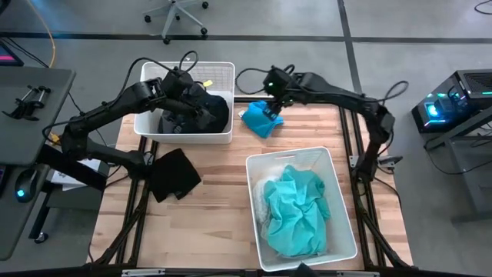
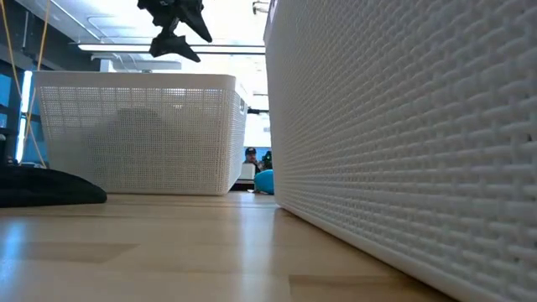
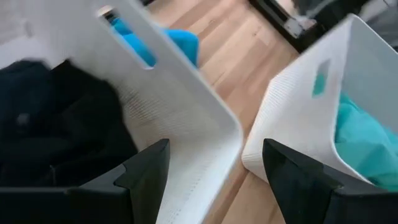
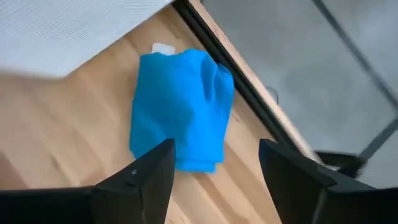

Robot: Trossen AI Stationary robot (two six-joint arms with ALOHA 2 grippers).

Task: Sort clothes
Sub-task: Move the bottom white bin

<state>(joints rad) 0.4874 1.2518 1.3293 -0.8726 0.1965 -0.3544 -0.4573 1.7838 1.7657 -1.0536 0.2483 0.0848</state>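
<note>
Nearest to the low camera, filling the right half of that frame, is the wall of the front bin (image 2: 403, 143), with the wooden table (image 2: 168, 252) running away below it. From above, this bin (image 1: 338, 192) sits at lower centre-right and holds turquoise cloth (image 1: 296, 211).

At upper centre of the high view stands the back bin (image 1: 219, 73), with dark clothes (image 1: 211, 111) inside. The left gripper (image 1: 188, 88) hangs over this bin. In the left wrist view its two fingers (image 3: 143, 171) stand wide apart with nothing between them, above the dark clothes (image 3: 56, 124) and the bin rim (image 3: 205, 118).

Just right of the back bin, a bright blue garment (image 1: 257, 119) lies on the table near its far edge. The right gripper (image 1: 270, 96) is above it. In the right wrist view the jaws are open wide and empty, and the blue garment (image 4: 180, 106) is folded on the wood beyond them.

A black garment (image 1: 173, 173) lies on the table at centre left.
</note>
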